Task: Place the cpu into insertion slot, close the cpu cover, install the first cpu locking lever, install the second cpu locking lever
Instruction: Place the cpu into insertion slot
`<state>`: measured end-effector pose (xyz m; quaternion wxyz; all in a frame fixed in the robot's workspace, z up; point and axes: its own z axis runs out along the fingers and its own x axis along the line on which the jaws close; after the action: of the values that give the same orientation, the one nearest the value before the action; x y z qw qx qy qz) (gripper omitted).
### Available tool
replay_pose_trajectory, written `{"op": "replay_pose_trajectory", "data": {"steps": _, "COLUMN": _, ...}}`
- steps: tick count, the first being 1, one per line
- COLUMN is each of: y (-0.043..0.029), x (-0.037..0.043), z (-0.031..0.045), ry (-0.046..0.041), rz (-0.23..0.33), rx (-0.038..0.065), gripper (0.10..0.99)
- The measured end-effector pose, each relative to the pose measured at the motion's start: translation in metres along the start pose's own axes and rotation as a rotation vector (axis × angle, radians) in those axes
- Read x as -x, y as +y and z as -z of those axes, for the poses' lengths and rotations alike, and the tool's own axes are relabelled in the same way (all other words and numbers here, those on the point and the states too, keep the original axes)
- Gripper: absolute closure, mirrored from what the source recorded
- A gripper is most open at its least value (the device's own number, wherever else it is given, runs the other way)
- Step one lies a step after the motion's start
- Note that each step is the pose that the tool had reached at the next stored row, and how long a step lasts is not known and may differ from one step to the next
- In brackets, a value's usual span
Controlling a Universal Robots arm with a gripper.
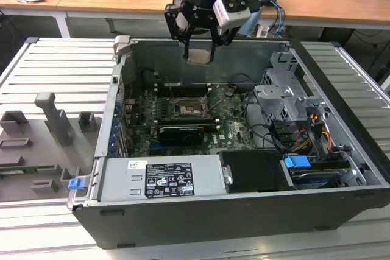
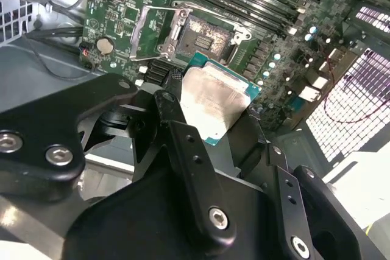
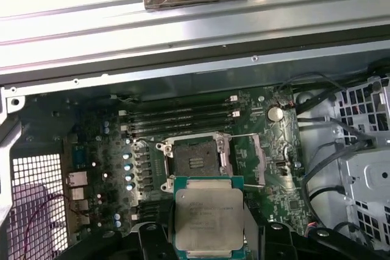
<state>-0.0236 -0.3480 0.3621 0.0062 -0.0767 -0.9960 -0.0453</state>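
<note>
Above the open computer case (image 1: 201, 217), the hand (image 1: 200, 52) points down (seemingly plumb), pinching the cpu (image 3: 209, 220).

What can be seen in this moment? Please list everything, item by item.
computer case: one, black, lying open on the slatted table
slatted table: one, grey metal, under the case
cpu: one, silvery face with green edge, held above the board
insertion slot: one, dark with grey rim, unfilled, on the green board
cpu cover: one, grey frame, swung open beside the slot
memory slots: several, black, alongside the slot
long card: one, black, on the board
power supply: one, grey, inside the case
fixtures: several, grey, at the exterior view's left
gripper: one, black, shut on the cpu over the case
</note>
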Motion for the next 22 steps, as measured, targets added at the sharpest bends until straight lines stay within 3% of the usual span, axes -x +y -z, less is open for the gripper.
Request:
{"op": "replay_pose_trajectory", "data": {"steps": 8, "y": 0.0000, "x": 0.0000, "z": -0.0001, "ry": -0.0060, "rz": -0.068, "rx": 0.001, "gripper": 0.545}}
{"op": "replay_pose_trajectory", "data": {"steps": 22, "y": -0.0002, "x": 0.0000, "z": -0.0019, "ry": -0.0081, "rz": -0.091, "rx": 0.002, "gripper": 0.545}}
